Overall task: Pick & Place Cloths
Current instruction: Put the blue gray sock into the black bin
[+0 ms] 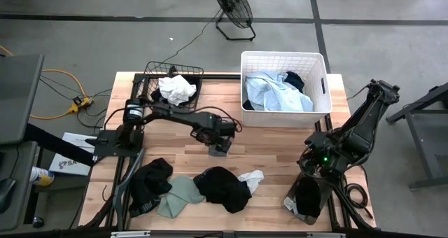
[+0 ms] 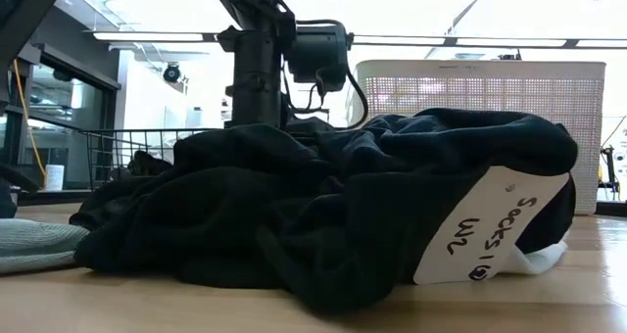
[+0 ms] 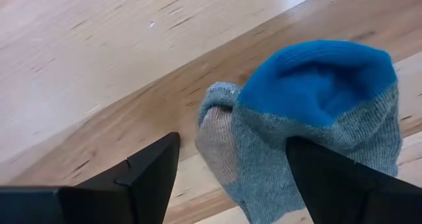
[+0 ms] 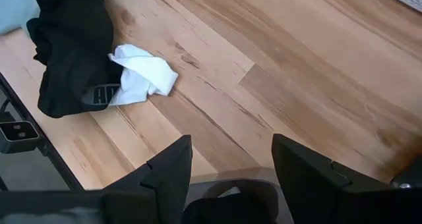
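Grey sock (image 3: 310, 138), blue toe uppermost, between left tool (image 3: 231, 178) fingers.

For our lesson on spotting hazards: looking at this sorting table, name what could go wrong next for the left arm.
1. The left gripper stands open over a grey and blue sock lying off-centre under one finger; closing may pinch only an edge, or miss.
2. The black cloth and white cloth overlap, so a later grab might lift both.
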